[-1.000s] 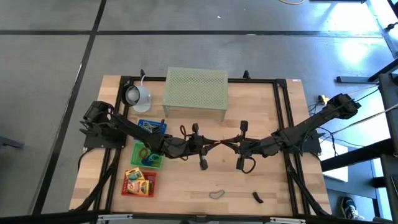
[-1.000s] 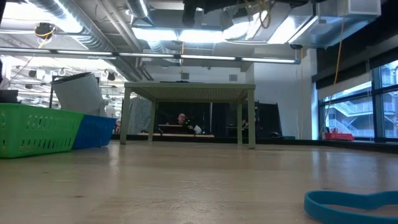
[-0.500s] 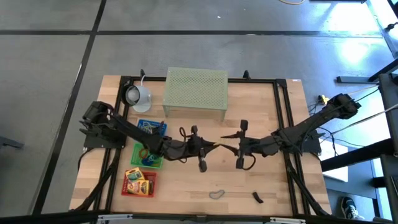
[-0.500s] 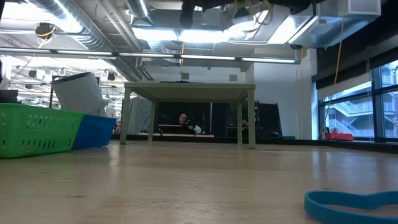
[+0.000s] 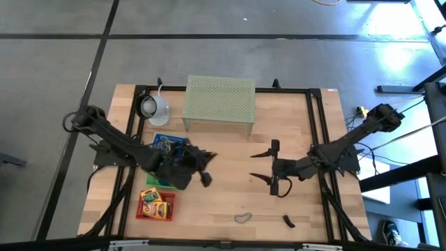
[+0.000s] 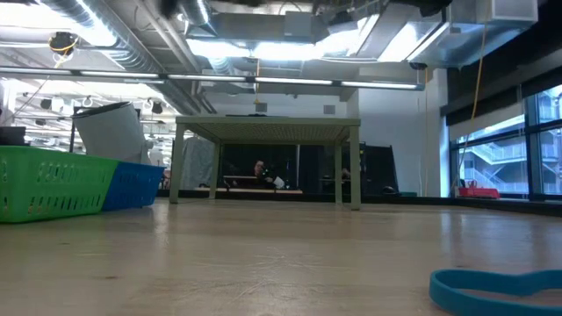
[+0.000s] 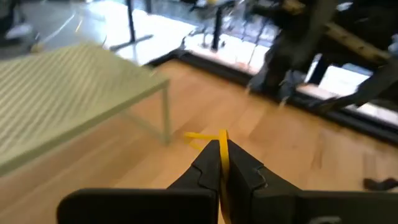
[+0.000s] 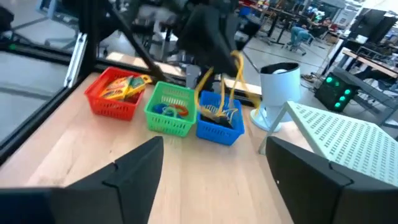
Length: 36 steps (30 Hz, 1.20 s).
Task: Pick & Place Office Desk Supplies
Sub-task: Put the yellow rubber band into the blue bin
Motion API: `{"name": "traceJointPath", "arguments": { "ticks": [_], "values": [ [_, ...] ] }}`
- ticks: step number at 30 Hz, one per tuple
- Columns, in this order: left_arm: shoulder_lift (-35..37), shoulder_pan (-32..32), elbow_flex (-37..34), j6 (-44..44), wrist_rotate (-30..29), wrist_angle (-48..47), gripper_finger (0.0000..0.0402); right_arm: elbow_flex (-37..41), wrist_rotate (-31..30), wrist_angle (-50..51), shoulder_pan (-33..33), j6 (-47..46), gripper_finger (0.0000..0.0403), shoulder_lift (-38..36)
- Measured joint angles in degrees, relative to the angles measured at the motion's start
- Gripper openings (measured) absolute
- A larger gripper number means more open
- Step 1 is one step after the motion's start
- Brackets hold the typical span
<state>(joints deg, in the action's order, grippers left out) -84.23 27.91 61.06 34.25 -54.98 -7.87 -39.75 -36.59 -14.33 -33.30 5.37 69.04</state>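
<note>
**Yellow loop pinched over the baskets**

We see the left hand [image 7: 222, 163] clamped on a thin yellow loop [image 7: 214, 144], up off the bench [image 5: 293, 132] nr the blue basket [image 8: 219, 124] and green basket [image 8: 170, 109]. The red basket [image 8: 117, 95] sits next along the row. The right hand [image 5: 263, 164] is spread wide, holding nothing, mid-bench. A teal-blue loop [image 5: 242, 217] and black clip [image 5: 288, 222] lie w/ bare wood around them nr the front edge.
</note>
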Motion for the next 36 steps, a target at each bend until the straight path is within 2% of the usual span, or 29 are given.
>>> {"name": "traceJointPath", "arguments": {
  "ticks": [5,10,13,15,19,25,36],
  "values": [
    [5.77,1.64,0.00,21.76,-1.32,-25.60,0.0003,0.00,0.01,2.20,-1.03,3.72,0.0288,-0.20],
    [7.03,1.63,-0.02,46.85,4.46,-51.79,0.0003,0.00,-0.01,3.21,-0.94,4.52,0.0288,-0.22],
    [6.18,0.89,-1.29,59.11,7.01,-61.25,0.0003,0.00,-0.03,3.07,-0.88,5.07,0.0288,-0.22],
    [5.76,0.33,-3.30,63.88,8.83,-63.27,0.0003,0.00,-0.41,3.10,-0.90,5.49,0.0288,-0.22],
    [5.36,-0.25,-8.14,68.11,12.11,-61.95,0.0003,0.00,-2.23,3.46,-0.94,5.62,0.0288,-0.22],
    [5.23,-1.34,-13.54,73.97,12.10,-60.96,0.0003,0.00,-3.39,3.70,-0.82,6.14,0.0288,-0.24],
    [5.23,-3.22,-14.84,69.31,12.25,-60.86,0.0008,0.00,-3.49,3.71,-0.81,7.93,0.0288,-0.24]
  ]
}}
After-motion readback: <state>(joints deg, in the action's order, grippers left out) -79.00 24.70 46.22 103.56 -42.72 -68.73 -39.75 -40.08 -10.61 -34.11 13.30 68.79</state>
